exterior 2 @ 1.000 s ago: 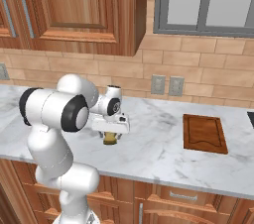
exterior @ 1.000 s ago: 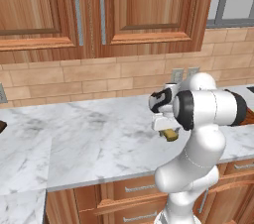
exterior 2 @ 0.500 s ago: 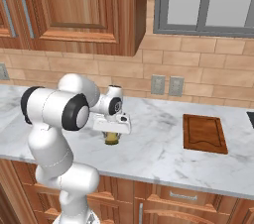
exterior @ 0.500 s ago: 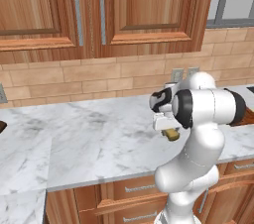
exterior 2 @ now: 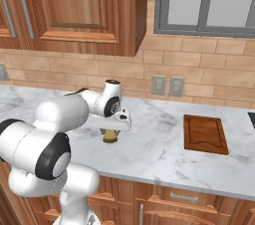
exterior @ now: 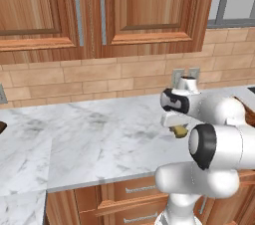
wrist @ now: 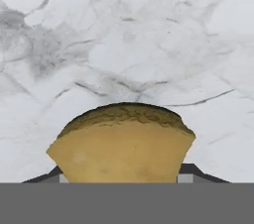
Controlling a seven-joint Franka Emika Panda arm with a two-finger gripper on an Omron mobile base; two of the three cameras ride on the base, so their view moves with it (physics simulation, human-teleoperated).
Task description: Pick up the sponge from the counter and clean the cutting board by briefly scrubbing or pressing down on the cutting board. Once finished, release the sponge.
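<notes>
Lifted a touch higher than half a second ago, the white two-finger gripper (exterior 2: 110,136) hangs over the middle of the long white marble counter with grey veining (exterior 2: 149,154), and the small mustard-yellow sponge block with dark olive-green edges (exterior 2: 110,136) rides up with it, off the slab. Seen from the right base camera, the sponge sits just under the white hand, with the stone showing beneath it. From the left base camera the same sponge (exterior: 179,130) peeks out below the hand, just left of the arm's big dark-capped joint.

Looking along the gripper (wrist: 120,179), the sponge (wrist: 121,143) bulges between the two small dark fingertips (wrist: 190,171), its sides pinched in where the jaws clamp it, with veined marble (wrist: 129,34) behind.

The flat reddish-brown wooden cutting board with a groove inside its rim (exterior 2: 205,133) lies well apart to the right, towards the counter's right end, nearer the back edge than the front. Two grey wall sockets (exterior 2: 167,85) sit on the brick backsplash between sponge and board.
</notes>
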